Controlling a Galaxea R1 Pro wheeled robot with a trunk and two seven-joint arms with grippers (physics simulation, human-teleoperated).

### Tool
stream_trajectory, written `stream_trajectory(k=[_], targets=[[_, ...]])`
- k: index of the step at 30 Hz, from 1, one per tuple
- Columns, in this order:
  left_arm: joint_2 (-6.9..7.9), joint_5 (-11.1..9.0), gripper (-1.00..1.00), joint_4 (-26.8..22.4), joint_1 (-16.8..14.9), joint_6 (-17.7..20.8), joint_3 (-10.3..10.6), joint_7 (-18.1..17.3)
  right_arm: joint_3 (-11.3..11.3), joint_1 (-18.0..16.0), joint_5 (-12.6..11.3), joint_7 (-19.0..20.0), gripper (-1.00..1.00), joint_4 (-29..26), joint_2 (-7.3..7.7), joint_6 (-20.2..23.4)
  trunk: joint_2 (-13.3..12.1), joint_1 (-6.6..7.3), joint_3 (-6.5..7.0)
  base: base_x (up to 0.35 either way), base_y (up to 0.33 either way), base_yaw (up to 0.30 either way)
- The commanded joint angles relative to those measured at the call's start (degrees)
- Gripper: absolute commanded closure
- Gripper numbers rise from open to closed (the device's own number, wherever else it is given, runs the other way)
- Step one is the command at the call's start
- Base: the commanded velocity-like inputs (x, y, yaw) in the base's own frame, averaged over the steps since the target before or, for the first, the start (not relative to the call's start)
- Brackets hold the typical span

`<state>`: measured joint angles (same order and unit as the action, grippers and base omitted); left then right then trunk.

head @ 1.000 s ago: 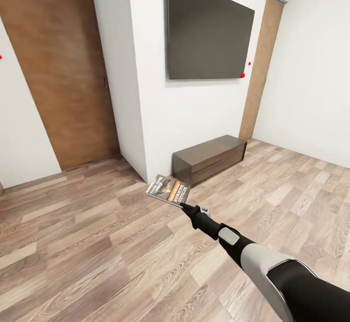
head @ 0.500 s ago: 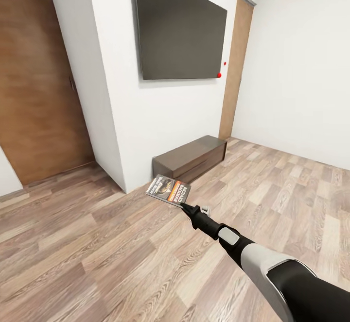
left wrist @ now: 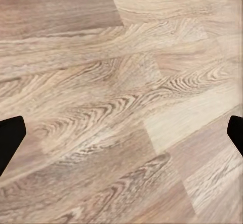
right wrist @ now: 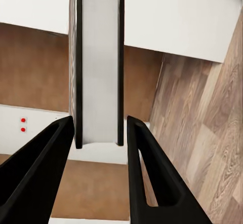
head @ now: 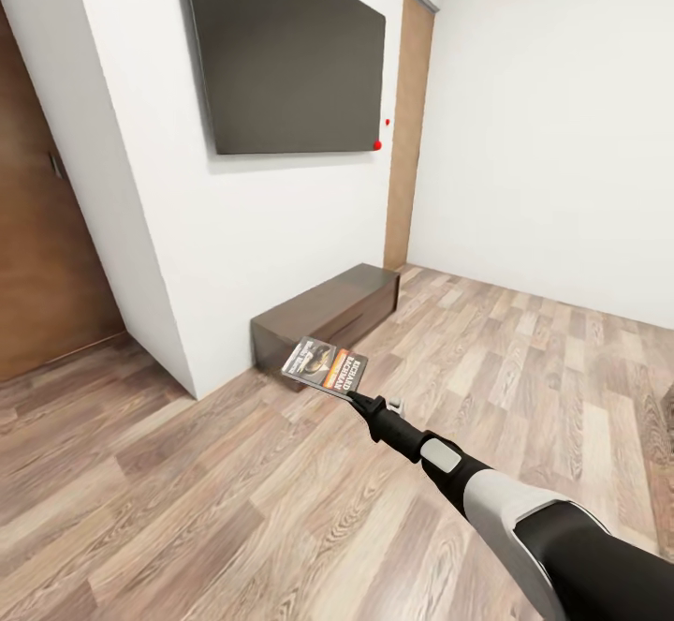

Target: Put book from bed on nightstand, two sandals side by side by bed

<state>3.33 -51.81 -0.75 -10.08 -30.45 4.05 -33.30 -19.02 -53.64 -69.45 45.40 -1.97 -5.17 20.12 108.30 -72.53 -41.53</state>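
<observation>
The right gripper (head: pixel 354 397) is closed on the book (head: pixel 325 366), pinching it by one edge at the end of the outstretched right arm, so the cover with its orange band faces up and hangs clear above the wood floor (head: pixel 281 509). In the right wrist view the two black fingers (right wrist: pixel 48 158) sit tight against the book's (right wrist: pixel 98 62) white page edge, one on each side. The left gripper's (left wrist: pixel 121 133) fingertips show as dark tips at the two sides of the left wrist view, spread wide with only floor planks between them, holding nothing. Over the last second the whole head view has slid: the wall-mounted television (head: pixel 285 54) and the low dark cabinet (head: pixel 328 312) below it have drifted toward the left of the picture, the brown door (head: pixel 42 246) is now mostly cut off at the edge, and more of the bare white wall on the right has come in. The arm and book keep the same place in the frame, so this is the robot turning rightward while carrying, not the furniture moving. That suggests it is swinging round in search of a nightstand; the book is off the bed but not yet set down, and the sandals are still to do.
</observation>
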Motion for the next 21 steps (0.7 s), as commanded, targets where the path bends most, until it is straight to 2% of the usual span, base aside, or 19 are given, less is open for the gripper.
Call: stream_trajectory(k=[1, 21], targets=[[0.01, -0.6, -1.0, 0.0, 0.0, -0.1, 0.4, -0.3, 0.0, -0.1, -0.8, 0.1, 1.0, 0.0, -0.02, 0.5, 0.0, -0.03, -0.06, 0.317, 0.0, -0.267], [0.01, -0.6, -1.0, 0.0, 0.0, -0.1, 0.4, -0.3, 0.0, -0.1, -0.8, 0.2, 1.0, 0.0, 0.07, 0.5, 0.0, -0.03, -0.06, 0.312, 0.0, -0.267]])
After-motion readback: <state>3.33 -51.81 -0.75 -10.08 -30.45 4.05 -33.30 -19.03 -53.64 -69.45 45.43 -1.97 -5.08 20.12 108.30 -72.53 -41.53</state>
